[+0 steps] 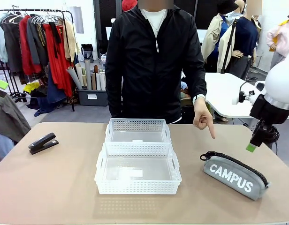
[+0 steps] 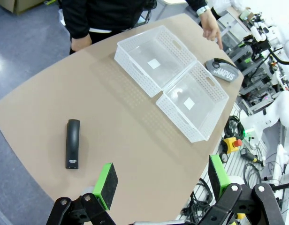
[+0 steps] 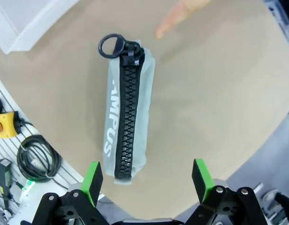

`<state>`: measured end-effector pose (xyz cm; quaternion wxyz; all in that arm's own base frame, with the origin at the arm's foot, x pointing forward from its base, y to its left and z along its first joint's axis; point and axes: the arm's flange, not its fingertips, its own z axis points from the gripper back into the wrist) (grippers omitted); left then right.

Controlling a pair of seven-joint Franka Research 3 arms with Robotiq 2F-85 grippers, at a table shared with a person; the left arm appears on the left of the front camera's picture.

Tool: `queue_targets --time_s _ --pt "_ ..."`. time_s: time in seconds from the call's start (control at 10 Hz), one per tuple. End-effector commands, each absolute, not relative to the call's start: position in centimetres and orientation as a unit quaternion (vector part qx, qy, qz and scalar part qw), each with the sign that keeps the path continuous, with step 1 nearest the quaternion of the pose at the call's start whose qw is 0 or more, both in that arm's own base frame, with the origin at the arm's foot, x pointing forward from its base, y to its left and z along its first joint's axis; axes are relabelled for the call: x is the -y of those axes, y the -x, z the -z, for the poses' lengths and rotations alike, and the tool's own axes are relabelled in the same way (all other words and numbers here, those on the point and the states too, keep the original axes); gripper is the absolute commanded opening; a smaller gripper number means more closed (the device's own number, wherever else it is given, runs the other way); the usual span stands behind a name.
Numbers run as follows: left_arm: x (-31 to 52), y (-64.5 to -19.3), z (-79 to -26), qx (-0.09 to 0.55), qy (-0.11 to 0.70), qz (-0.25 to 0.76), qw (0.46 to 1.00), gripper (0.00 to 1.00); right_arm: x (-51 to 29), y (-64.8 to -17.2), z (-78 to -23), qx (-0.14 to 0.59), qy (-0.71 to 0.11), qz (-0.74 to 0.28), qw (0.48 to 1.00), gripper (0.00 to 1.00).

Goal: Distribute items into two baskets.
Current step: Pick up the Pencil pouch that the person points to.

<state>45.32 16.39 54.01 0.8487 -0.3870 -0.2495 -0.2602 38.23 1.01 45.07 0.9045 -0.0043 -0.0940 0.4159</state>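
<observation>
Front view gives you the whole layout: the tan table point(image 1: 50, 187) carries everything, and nothing on it has been sorted yet. The two white baskets sit end to end at its middle, the near basket point(image 1: 135, 186) touching the far basket point(image 1: 137, 125), and both have bare bases. The grey CAMPUS pouch point(image 1: 233, 176) lies flat on the table to the right of the near basket, apart from it. The person's hand point(image 1: 201, 119) points a finger down towards the table just beyond the pouch's strap end. The black stapler point(image 1: 42, 143) lies on the opposite side, left of the baskets and near the table's left edge.

Your right end effector point(image 3: 147, 180) hovers above the pouch, jaws spread wide with nothing between them. The pouch lies lengthwise below, nearer one green pad than the other. Your left end effector point(image 2: 161, 180) is likewise spread and empty, high over the table with the stapler below and off to one side.

Judge the task as not begun: both items are left to lift and place, and the pouch looks to be first.
</observation>
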Motion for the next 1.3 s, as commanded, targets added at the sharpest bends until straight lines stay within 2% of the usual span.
queue_targets --time_s 0.0,0.4,1.2 --pt "-16.4 -45.2 -54.1 0.252 0.387 0.26 0.848 1.0 -2.2 -37.7 -44.3 0.09 0.019 -0.417 0.904 1.0" --pt "-16.4 -45.2 -54.1 0.252 0.387 0.26 0.848 1.0 -3.0 -38.9 -41.3 0.057 -0.009 -0.439 0.897 1.0" --pt "-16.4 -45.2 -54.1 0.252 0.387 0.26 0.848 1.0 -2.4 -40.0 -35.4 0.018 -0.013 -0.483 0.875 1.0"
